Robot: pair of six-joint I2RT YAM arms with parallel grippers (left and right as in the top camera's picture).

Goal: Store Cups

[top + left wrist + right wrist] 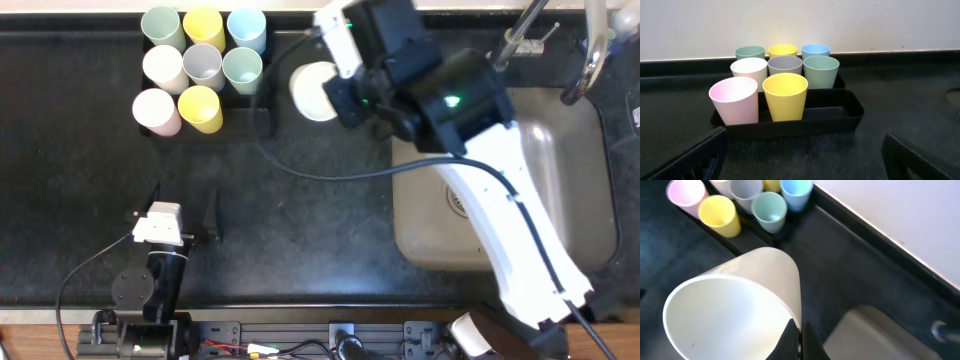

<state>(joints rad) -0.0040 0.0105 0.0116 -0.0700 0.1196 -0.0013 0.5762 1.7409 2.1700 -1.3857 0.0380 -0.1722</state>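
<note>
The black tray (840,117) has pink, white, grey, blue, yellow and green cups (785,95); the held cup (740,315) is white.

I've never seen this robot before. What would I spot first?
The bunch of colourful cups packed in a black tray at the back of the counter pops out first. Then you'd see the right claw pinching a big white cup by its rim, up in the air between the tray and the sink.
</note>
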